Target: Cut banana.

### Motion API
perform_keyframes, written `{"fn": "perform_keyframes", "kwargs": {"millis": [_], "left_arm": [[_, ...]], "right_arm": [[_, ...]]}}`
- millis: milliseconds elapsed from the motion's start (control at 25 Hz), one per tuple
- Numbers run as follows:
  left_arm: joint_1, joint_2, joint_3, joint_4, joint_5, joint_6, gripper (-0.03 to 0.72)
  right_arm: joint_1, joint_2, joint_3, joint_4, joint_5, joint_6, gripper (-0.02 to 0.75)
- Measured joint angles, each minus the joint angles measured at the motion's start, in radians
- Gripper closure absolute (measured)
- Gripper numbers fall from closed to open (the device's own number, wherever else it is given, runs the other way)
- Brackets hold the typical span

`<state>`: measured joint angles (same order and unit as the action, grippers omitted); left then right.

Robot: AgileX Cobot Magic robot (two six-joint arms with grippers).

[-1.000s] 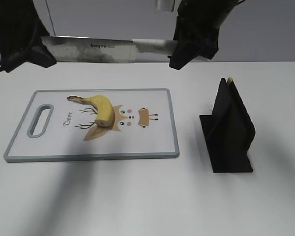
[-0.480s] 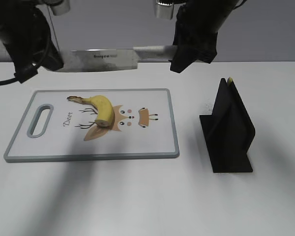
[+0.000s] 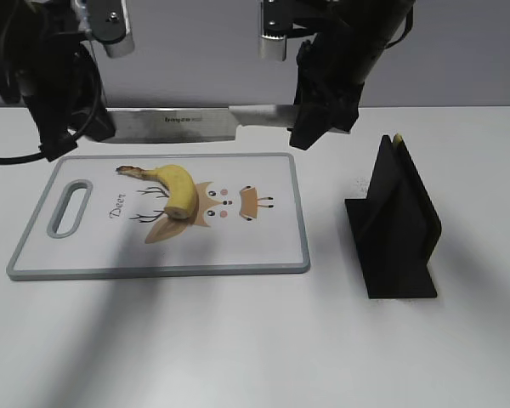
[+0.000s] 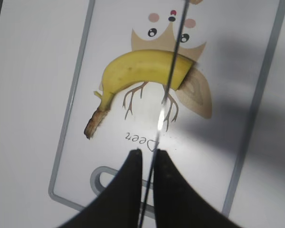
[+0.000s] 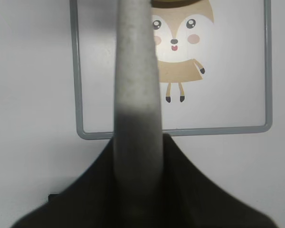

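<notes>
The banana (image 3: 177, 187) is a short yellow curved piece with a dark stem and a flat cut end. It lies on the deer-print cutting board (image 3: 272, 252). In the left wrist view it (image 4: 142, 71) lies on the board (image 4: 228, 118) under the blade edge. A large knife (image 3: 178, 124) hangs level above the board's far edge. My left gripper (image 3: 89, 127) (image 4: 148, 153) is shut on the blade's tip end (image 4: 167, 90). My right gripper (image 3: 313, 127) (image 5: 136, 142) is shut on the grey handle (image 5: 135, 71).
A black wedge-shaped stand (image 3: 395, 221) with a small yellow tip at its top stands on the white table to the right of the board. The board's handle slot (image 3: 68, 206) is at its left end. The board's right end shows in the right wrist view (image 5: 228, 71).
Both arms have come down and nearer with the knife held between them. The blade now hangs lower, just above the board's far edge. The banana has not moved.
</notes>
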<state>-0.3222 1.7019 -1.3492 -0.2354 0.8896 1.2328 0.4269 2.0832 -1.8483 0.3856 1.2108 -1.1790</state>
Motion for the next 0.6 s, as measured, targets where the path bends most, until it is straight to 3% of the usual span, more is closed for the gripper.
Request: {"fn": "perform_keyframes", "kwargs": {"millis": [600], "left_arm": [[0.003, 0.124, 0.000, 0.028, -0.056, 0.000, 0.653]], "right_arm": [[0.000, 0.089, -0.006, -0.001, -0.037, 0.009, 0.559]]}}
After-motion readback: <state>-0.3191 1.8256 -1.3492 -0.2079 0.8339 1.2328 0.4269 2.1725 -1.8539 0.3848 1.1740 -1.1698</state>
